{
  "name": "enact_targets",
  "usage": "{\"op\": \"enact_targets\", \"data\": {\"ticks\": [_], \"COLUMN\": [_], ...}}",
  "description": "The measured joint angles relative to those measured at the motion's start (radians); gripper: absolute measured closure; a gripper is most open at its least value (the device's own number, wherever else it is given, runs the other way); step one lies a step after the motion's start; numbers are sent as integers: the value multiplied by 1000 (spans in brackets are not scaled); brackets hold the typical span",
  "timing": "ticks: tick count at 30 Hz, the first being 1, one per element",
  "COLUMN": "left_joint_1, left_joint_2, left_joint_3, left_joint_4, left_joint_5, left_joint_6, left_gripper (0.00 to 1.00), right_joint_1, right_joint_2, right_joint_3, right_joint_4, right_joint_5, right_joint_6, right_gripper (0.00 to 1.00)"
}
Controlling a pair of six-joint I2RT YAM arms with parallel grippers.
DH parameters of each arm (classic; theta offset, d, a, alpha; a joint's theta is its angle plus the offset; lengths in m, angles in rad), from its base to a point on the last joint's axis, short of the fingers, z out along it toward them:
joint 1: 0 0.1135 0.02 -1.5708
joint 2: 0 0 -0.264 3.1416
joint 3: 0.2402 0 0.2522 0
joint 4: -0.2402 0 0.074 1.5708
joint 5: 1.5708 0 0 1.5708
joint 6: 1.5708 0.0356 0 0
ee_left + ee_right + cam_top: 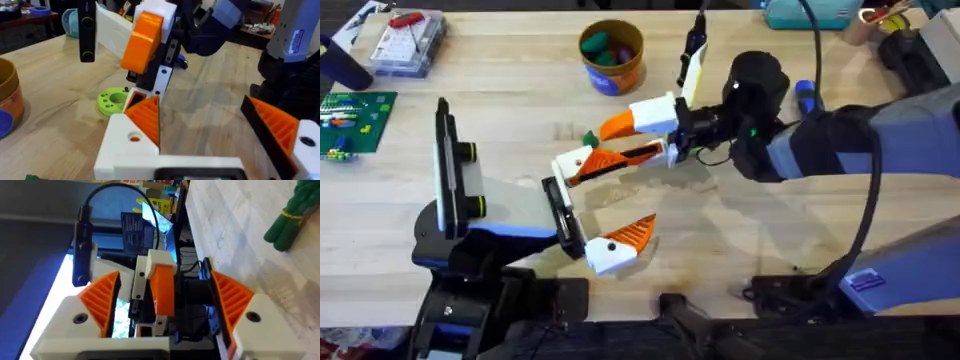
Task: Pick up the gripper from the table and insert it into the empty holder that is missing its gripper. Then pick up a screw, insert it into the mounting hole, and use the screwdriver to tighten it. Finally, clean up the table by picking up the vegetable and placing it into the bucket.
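Bucket (612,56) holds green vegetables; right tool (638,135) open, holds nothing; left tool (605,210) apart.

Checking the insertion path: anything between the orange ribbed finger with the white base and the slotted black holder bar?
Nothing visible. The orange ribbed finger with white base already meets the far end of the flat black slotted bar. A small green vegetable piece lies just beyond, off the path.

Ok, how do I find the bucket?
Look at the wooden table, along its far edge, near the middle. The bucket is the small round orange-tan tub with a blue label and green things inside; the clear box farther left is flat and see-through.
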Motion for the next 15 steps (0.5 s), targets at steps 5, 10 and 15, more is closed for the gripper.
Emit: {"op": "enact_targets", "data": {"ticks": [5, 10, 15], "left_joint_1": [0, 0, 0], "left_joint_2": [0, 0, 0], "left_joint_3": [0, 0, 0], "left_joint_4": [0, 0, 0], "left_joint_5": [1, 1, 1], "left_joint_6": [0, 0, 0], "left_gripper": [10, 10, 10], "right_joint_1": [-37, -94, -151], "right_joint_2": [0, 0, 0], "right_joint_3": [1, 37, 187], "right_joint_4": [-1, -18, -294], "right_joint_5": [37, 132, 239], "right_joint_6": [-62, -167, -368], "right_gripper": [7, 6, 6]}}
